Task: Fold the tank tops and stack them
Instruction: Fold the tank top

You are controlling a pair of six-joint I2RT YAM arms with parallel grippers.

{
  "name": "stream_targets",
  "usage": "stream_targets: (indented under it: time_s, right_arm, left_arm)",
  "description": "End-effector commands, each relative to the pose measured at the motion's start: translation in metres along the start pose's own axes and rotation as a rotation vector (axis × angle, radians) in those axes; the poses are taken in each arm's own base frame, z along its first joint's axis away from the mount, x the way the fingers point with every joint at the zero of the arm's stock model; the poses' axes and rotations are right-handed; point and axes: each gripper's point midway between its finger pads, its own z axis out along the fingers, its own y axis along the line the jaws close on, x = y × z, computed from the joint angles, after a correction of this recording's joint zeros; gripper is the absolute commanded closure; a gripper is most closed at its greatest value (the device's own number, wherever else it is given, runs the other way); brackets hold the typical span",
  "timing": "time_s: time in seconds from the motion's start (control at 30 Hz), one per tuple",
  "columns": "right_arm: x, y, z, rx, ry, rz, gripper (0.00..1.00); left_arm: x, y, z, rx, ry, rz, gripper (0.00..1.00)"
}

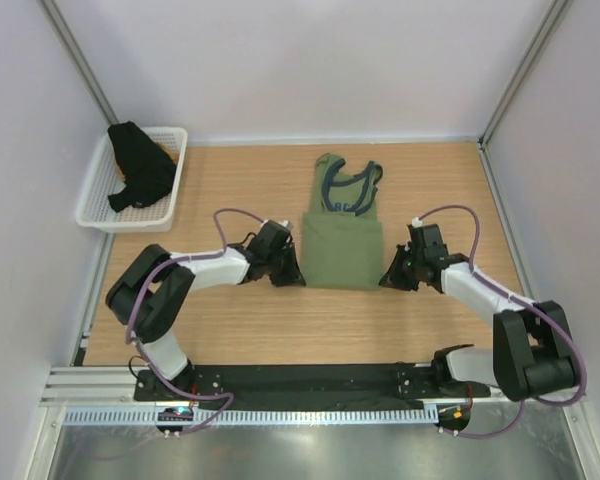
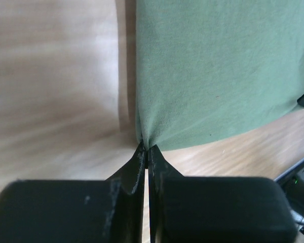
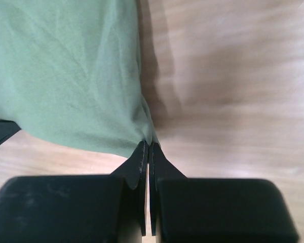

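Observation:
The olive green tank top [image 1: 342, 232] lies flat in the middle of the table, navy neck trim at its far end. My left gripper [image 1: 294, 279] is shut on the near left corner of its folded edge; in the left wrist view the cloth [image 2: 218, 71] bunches into the gripper [image 2: 146, 148]. My right gripper [image 1: 388, 281] is shut on the near right corner of the folded edge, where the cloth [image 3: 66, 71] puckers at the gripper [image 3: 148, 146]. The black tank top [image 1: 140, 168] lies crumpled in the basket.
A white mesh basket [image 1: 175, 150] stands at the far left of the wooden table [image 1: 240, 330]. Side walls close in left and right. The black mounting rail [image 1: 310, 380] runs along the near edge.

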Motion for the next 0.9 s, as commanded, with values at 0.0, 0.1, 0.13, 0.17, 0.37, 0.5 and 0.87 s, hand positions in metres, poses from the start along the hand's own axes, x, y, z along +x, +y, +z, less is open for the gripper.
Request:
stream_targets:
  time_s: [0.0,0.1,0.13,0.17,0.37,0.5,0.87]
  right_arm:
    - [0.02,0.001,-0.015,0.043,0.013,-0.016,0.95]
    - [0.037,0.014,-0.022,0.037,0.022,-0.071,0.93]
    - [0.04,0.017,-0.024,0.034,0.022,-0.062,0.93]
    - [0.044,0.02,-0.027,0.027,0.021,-0.069,0.93]
    - [0.072,0.024,-0.038,0.007,0.017,-0.068,0.92]
    - [0.087,0.019,-0.039,0.0,0.038,-0.072,0.91]
    - [0.095,0.026,-0.067,-0.027,0.048,-0.119,0.91]
  left_arm:
    - [0.014,0.017,-0.019,-0.025,-0.017,0.0,1.0]
    - [0.025,0.021,-0.036,-0.005,-0.023,0.0,1.0]
    - [0.024,0.017,-0.045,0.016,-0.042,0.005,1.0]
    - [0.028,0.018,-0.049,0.018,-0.043,0.005,1.0]
    - [0.064,0.035,-0.072,0.037,-0.039,0.005,1.0]
    - [0.082,0.046,-0.077,0.028,-0.024,-0.005,1.0]
    - [0.104,0.025,-0.101,0.108,0.002,0.017,1.0]
